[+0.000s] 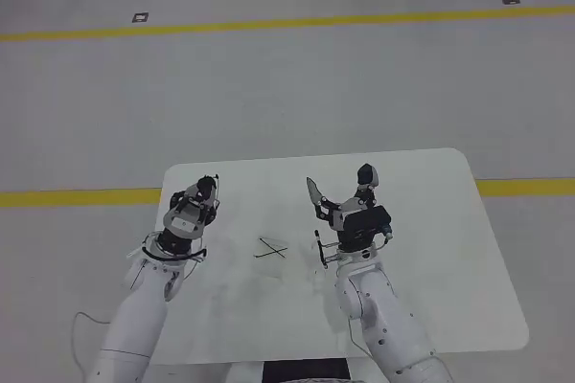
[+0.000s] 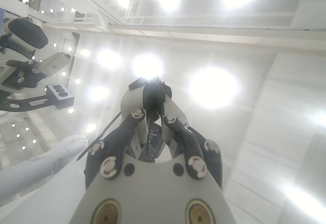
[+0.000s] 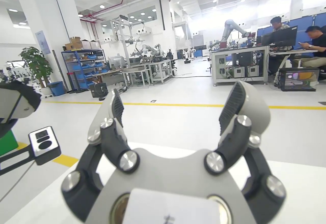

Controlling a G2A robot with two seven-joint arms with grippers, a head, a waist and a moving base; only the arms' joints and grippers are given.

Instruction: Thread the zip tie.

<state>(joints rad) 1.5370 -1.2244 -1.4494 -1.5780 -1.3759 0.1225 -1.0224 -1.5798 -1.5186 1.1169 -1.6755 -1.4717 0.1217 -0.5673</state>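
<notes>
My left end effector [image 2: 152, 87] is clamped shut on a thin black zip tie [image 2: 102, 133]. The strap's loose end sticks out sideways past the finger links. In the top view it sits left of centre, over the tabletop [image 1: 431, 220] near its left edge, pointing up at the ceiling.

My right end effector [image 3: 175, 100] is wide open, with nothing between the ribbed pads [image 3: 230, 105]. In the top view it sits right of centre, well apart from the left one.

Two more zip ties [image 1: 271, 251] lie crossed in an X on the tabletop, between the arms and slightly below frame centre. Neither arm touches them.
</notes>
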